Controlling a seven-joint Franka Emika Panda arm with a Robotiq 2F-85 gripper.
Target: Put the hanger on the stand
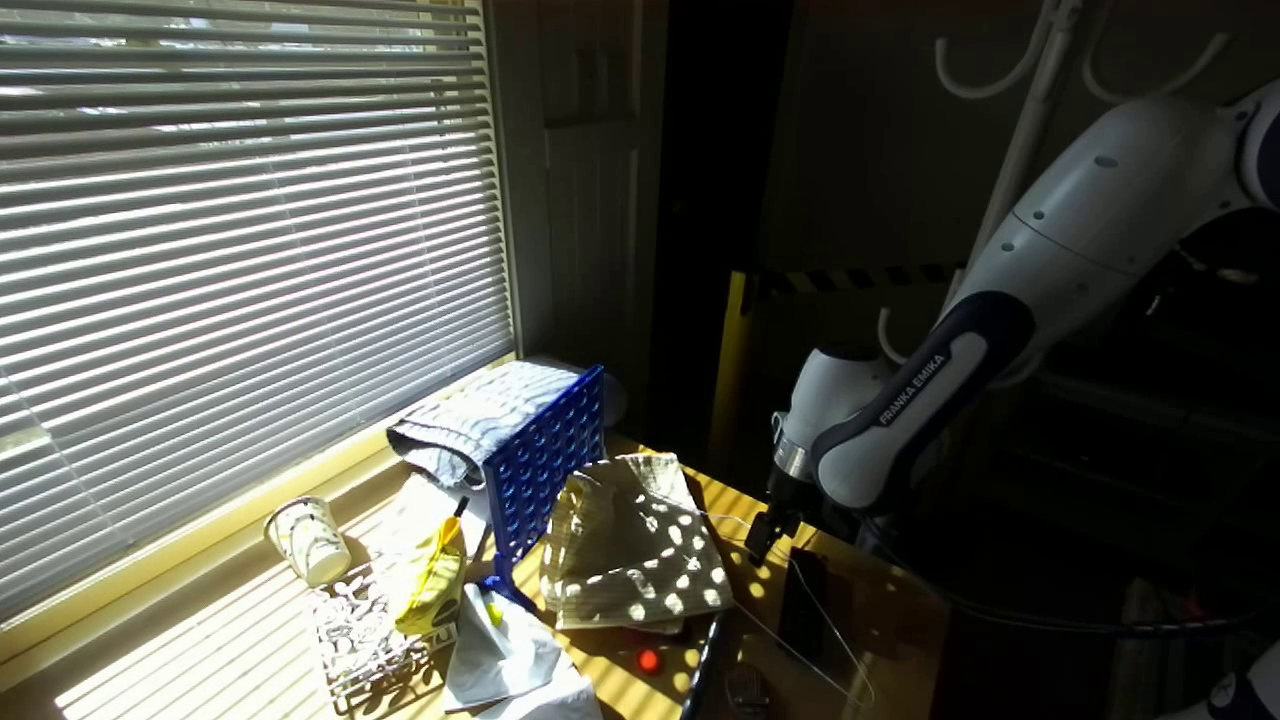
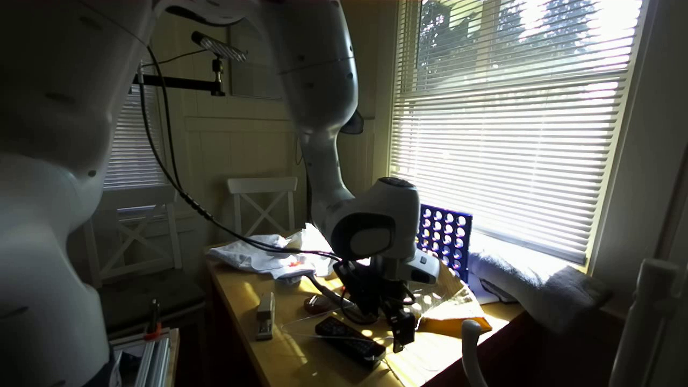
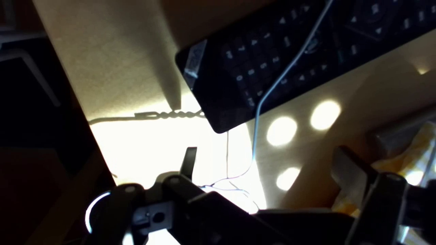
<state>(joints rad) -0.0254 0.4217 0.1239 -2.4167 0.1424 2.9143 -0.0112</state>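
The hanger (image 1: pixel 838 635) is a thin pale wire lying on the table, partly across a black remote. It is faint in an exterior view (image 2: pixel 303 335). In the wrist view its wire (image 3: pixel 289 66) crosses the remote, and its twisted neck lies in bright glare near the left finger. My gripper (image 1: pixel 765 545) points down low at the hanger's hook end; it also shows in an exterior view (image 2: pixel 403 341). In the wrist view the gripper (image 3: pixel 265 151) is open, its fingers wide apart with wire between them. The white stand (image 1: pixel 1020 140) rises behind the arm; its pole (image 2: pixel 639 322) also shows.
The black remote (image 2: pixel 349 338) lies under the hanger. A patterned cloth (image 1: pixel 640 570) and a blue upright grid (image 1: pixel 545 480) stand beside the gripper. A stapler (image 2: pixel 265 317) and a mouse (image 2: pixel 317 305) lie on the table. The table edge is close to the gripper.
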